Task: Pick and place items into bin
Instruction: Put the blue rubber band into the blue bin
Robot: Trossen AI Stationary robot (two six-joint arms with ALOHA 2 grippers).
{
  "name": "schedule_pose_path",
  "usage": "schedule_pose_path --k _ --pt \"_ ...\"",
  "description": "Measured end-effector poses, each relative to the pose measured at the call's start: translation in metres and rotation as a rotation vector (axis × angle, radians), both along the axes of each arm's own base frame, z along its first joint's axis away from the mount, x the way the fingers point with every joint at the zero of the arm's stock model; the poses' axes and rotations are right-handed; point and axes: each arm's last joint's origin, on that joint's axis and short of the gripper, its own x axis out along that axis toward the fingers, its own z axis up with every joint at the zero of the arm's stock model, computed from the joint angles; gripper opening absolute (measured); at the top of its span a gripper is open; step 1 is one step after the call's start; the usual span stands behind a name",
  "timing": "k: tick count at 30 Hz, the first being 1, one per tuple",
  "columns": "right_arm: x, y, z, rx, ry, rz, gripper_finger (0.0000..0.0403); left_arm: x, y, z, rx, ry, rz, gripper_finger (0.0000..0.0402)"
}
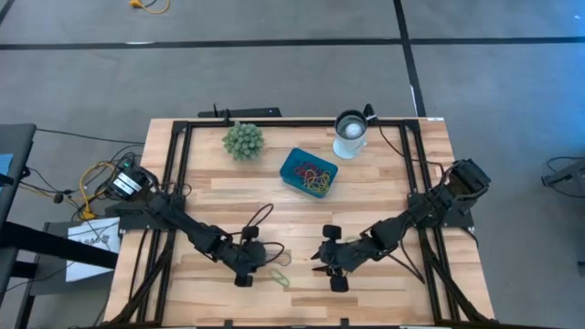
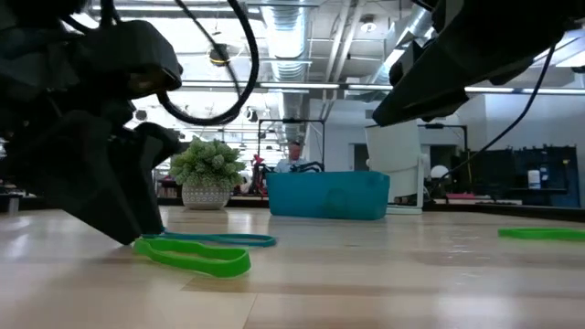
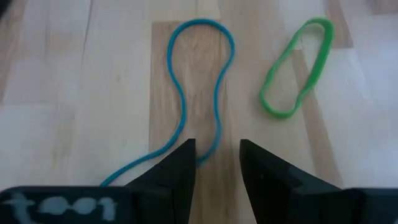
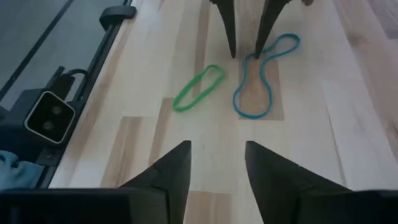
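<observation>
A blue rubber band point(image 3: 200, 74) and a green rubber band point(image 3: 295, 68) lie flat on the wooden table near its front edge; both also show in the right wrist view, blue point(image 4: 258, 81) and green point(image 4: 198, 88). My left gripper point(image 3: 217, 163) is open and low over the table, its fingertips on either side of the blue band's near end. My right gripper point(image 4: 217, 168) is open and empty, to the right of the bands and facing them. The teal bin point(image 1: 291, 164), with several coloured bands in it, stands at the table's middle, toward the far side. My left gripper's fingers point slanting down at the blue band's near end point(image 3: 214, 140), one strand running between them and one passing under a finger point(image 3: 183, 168). I cannot tell whether they touch the band, which lies flat on the table.
A spiky green plant point(image 1: 243, 140) and a white cup point(image 1: 350, 132) stand at the far side, either side of the bin. Another green band point(image 2: 539, 234) lies farther right. A black frame runs along the table's edges point(image 1: 183, 155).
</observation>
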Motion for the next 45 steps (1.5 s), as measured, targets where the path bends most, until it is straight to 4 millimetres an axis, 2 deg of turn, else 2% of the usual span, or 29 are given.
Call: schedule_pose_path --k 4,9,12,15,18,22,27,30,33,36,38,41,45 --pt "0.000 0.000 0.000 0.000 0.001 -0.001 0.0154 0.004 -0.002 -0.011 0.026 -0.013 -0.008 0.0119" --pt "0.001 -0.001 0.000 0.013 0.001 -0.012 0.0156 0.005 -0.002 -0.014 0.054 -0.026 0.018 0.0112" --pt "0.001 -0.001 0.000 0.030 0.007 -0.027 0.0153 0.005 -0.001 -0.015 0.055 -0.018 0.017 0.0079" --pt "0.001 -0.001 0.000 0.042 0.010 -0.036 0.0149 0.005 -0.001 -0.016 0.064 -0.005 -0.011 0.0021" --pt "0.000 -0.001 0.000 0.040 0.018 -0.038 0.0145 0.006 -0.002 -0.014 0.071 -0.042 -0.012 0.0007" --pt "-0.002 -0.001 -0.002 0.080 0.048 -0.076 0.0138 0.012 -0.001 0.004 0.125 -0.117 0.032 0.0001" --pt "-0.010 0.005 -0.008 0.130 0.132 -0.132 0.0130 0.025 0.009 0.064 0.212 -0.287 0.107 0.0000" --pt "-0.015 0.015 -0.020 0.171 0.186 -0.164 0.0126 0.033 0.025 0.101 0.237 -0.368 0.132 0.0000" --pt "-0.021 0.028 -0.036 0.214 0.250 -0.173 0.0125 0.042 0.049 0.137 0.308 -0.455 0.209 0.0000" --pt "-0.029 0.041 -0.054 0.237 0.306 -0.209 0.0125 0.054 0.081 0.158 0.381 -0.467 0.235 0.0000" --pt "-0.032 0.048 -0.060 0.251 0.306 -0.235 0.0125 0.062 0.106 0.172 0.395 -0.486 0.268 0.0000" --pt "-0.037 0.055 -0.066 0.248 0.308 -0.239 0.0125 0.068 0.144 0.181 0.385 -0.498 0.335 0.0000" --pt "-0.041 0.060 -0.064 0.228 0.279 -0.233 0.0128 0.068 0.185 0.179 0.327 -0.476 0.405 0.0000"
